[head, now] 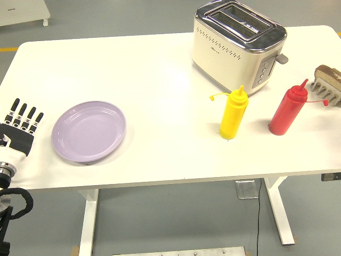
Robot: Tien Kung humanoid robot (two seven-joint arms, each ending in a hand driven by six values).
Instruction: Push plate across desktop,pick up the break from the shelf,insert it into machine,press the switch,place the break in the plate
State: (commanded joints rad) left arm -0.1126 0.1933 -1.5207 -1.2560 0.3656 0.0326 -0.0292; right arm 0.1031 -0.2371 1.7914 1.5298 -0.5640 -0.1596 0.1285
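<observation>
A lilac plate (88, 130) lies on the white table (160, 74) at the front left. My left hand (22, 124) rests flat just left of the plate, fingers straight and spread, holding nothing and apart from the rim. A cream and chrome toaster (237, 45) with two empty slots stands at the back right, its lever (282, 58) on the right end. At the far right edge a slice of brown bread (329, 73) stands in a small beige rack (326, 92). The right hand is out of view.
A yellow squeeze bottle (234, 113) and a red squeeze bottle (288, 109) stand in front of the toaster, caps off to the side. The table's near edge runs along the bottom. A white cabinet base (24, 13) sits on the floor far left.
</observation>
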